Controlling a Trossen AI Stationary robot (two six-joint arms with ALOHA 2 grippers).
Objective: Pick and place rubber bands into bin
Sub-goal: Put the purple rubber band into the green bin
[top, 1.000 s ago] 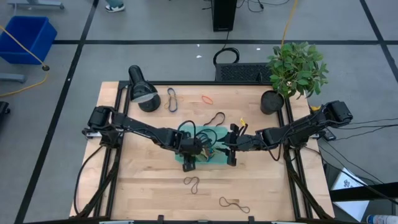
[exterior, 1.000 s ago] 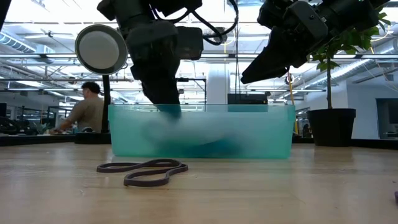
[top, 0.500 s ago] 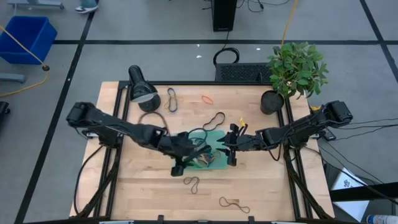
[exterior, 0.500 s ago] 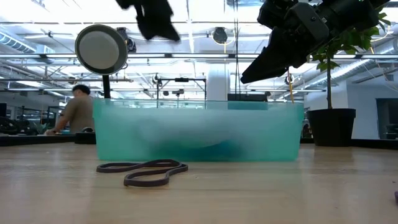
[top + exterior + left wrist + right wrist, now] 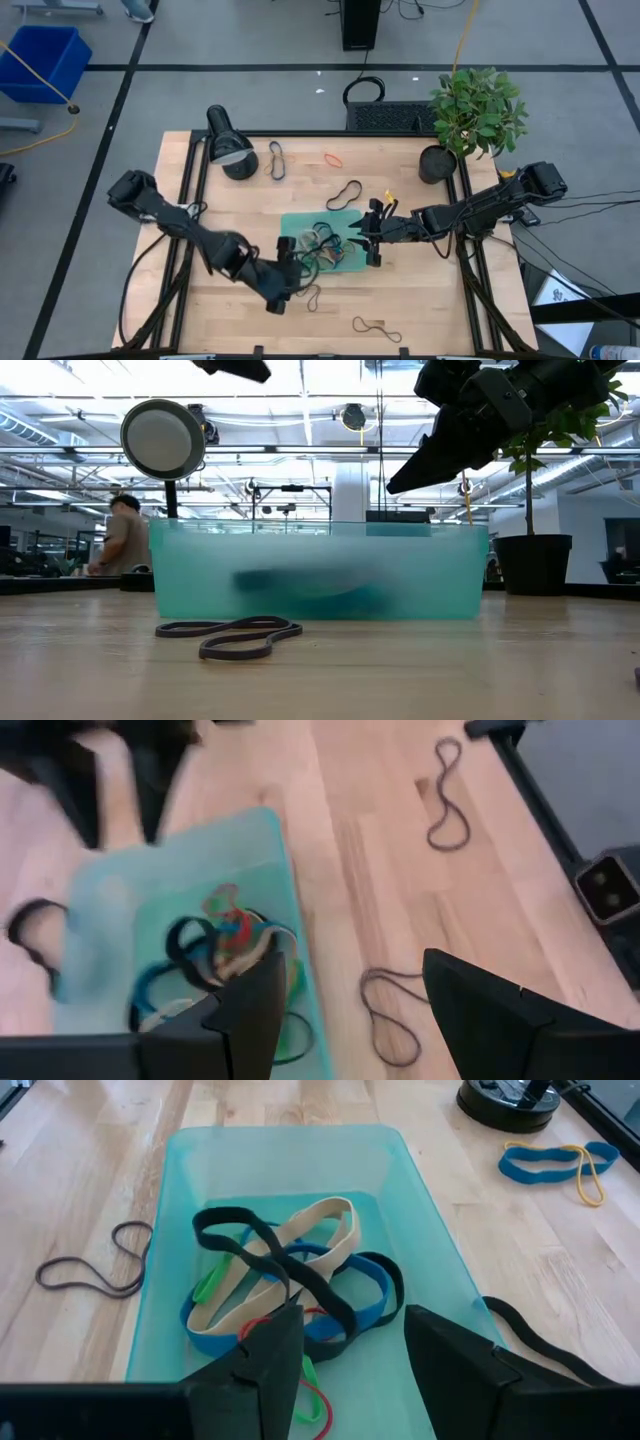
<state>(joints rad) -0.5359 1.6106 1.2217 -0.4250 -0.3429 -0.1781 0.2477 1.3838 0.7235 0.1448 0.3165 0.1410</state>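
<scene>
Several rubber bands (image 5: 290, 1295) already lie tangled in the bin (image 5: 295, 222), a shallow translucent teal tray with rounded corners near the middle of the worktop (image 5: 420, 300); the pile mixes a flat tan loop, broad blue ones, a black strap and thin red and green strands. More bands sit loose on the pale wood. The nearest is a thin dark loop (image 5: 309, 294) pinched into a figure-eight, lying just beside the bin's front wall, one end trailing away from that wall. The left pincer (image 5: 278, 297) hangs over the worktop at the bin's front left corner, fingers spread and empty, and this loop lies just to its right, so the left arm is clearly the closer one for it. In the left wrist view the same loop (image 5: 385, 1010) shows between the two dark fingers, which suggests the pincer is already nearly lined up with it. Another dark band (image 5: 375, 327) lies farther toward the front edge, well apart from the bin. At the back lie a black loop (image 5: 346, 193), an orange one (image 5: 332, 159) and a blue-and-yellow pair (image 5: 276, 160) beside the lamp (image 5: 229, 143). The right pincer (image 5: 372, 240) waits at the bin's right end, fingers apart, nothing between them. Being thin, floppy and flat on the wood, the loop probably calls for a low pinch across one strand.
</scene>
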